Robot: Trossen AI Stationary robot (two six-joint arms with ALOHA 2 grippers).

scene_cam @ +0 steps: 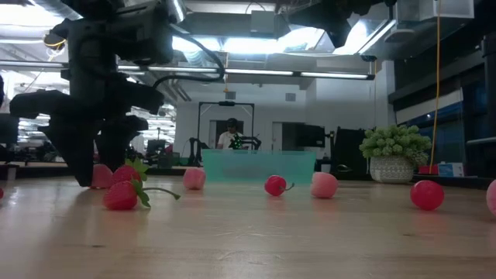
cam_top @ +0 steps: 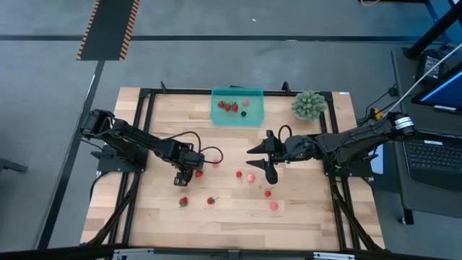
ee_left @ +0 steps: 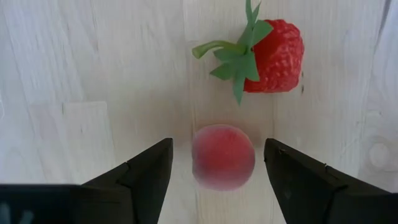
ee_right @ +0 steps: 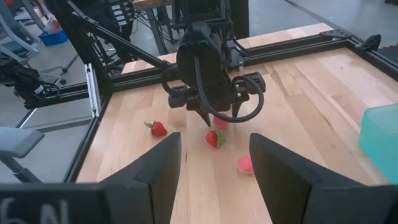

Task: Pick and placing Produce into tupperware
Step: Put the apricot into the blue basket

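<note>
My left gripper (ee_left: 217, 144) (cam_top: 186, 173) points down at the table's left middle, open. Its fingers stand on either side of a round pink piece (ee_left: 222, 157) without touching it. A red strawberry with a green top (ee_left: 273, 56) lies just beyond that piece. My right gripper (cam_top: 261, 163) hangs open above the table's middle, with nothing between its fingers. The teal tupperware (cam_top: 237, 108) sits at the far middle edge and holds a few red pieces and a dark berry (cam_top: 243, 113). Several more pieces lie loose on the wood, for instance one (cam_top: 239, 173) and another (cam_top: 274, 206).
A spiky green plant ball (cam_top: 308, 105) stands to the right of the tupperware. Black frame rails (cam_top: 144, 130) run along the table's sides. Two strawberries (cam_top: 183, 201) (cam_top: 211, 200) lie near the front left. A person (scene_cam: 230, 133) sits in the room behind.
</note>
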